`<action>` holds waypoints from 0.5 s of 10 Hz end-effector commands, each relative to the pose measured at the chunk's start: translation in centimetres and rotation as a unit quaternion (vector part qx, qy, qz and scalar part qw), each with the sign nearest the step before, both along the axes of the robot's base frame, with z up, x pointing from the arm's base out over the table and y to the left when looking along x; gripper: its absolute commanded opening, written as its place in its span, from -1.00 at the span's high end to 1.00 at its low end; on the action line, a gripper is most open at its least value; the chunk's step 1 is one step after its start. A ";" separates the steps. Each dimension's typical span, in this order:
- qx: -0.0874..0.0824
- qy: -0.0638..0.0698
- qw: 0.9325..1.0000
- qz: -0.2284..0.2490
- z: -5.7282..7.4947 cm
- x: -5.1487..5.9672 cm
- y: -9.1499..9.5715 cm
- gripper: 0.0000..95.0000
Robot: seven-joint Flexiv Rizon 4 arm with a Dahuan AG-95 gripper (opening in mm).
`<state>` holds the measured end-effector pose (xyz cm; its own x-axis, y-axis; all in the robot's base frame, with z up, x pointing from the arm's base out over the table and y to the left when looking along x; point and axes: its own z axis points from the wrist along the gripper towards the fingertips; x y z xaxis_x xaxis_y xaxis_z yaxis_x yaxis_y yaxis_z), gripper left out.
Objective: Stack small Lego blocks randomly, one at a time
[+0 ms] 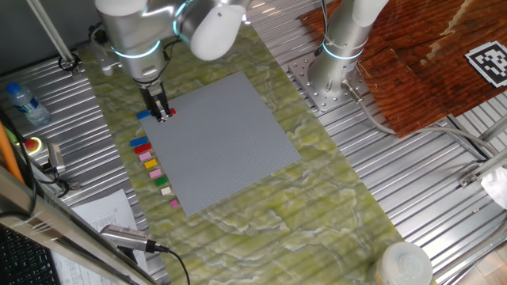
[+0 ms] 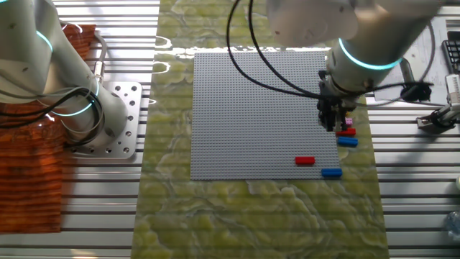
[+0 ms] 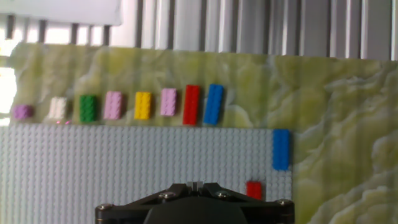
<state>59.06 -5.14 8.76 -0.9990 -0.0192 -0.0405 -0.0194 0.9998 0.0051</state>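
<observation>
The gripper (image 2: 332, 128), its fingers seemingly together and empty though I cannot tell for sure, hangs above the grey studded plastic baseplate (image 2: 259, 108), so it should open and descend squarely onto the small red rectangular plastic Lego brick (image 2: 305, 160) lying nearby.

A robotics lab bench

A ribbed metal table (image 1: 412, 198) carries two bolted-down arms, one base (image 1: 329, 75) at 1 o'clock; a coded marker square (image 1: 491, 63) at 2 o'clock, a red stop button (image 1: 33, 145) at 9 o'clock
</observation>
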 end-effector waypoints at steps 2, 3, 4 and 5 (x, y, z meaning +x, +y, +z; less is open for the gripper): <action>-0.001 -0.004 1.000 -0.005 -0.8 2.1 -1.1 1.00; -0.002 -0.007 1.000 -0.006 -1.3 3.2 -1.3 1.00; -0.002 -0.010 1.000 -0.007 -1.6 3.7 -1.4 1.00; -0.003 -0.014 1.000 -0.006 -2.0 4.2 -1.6 1.00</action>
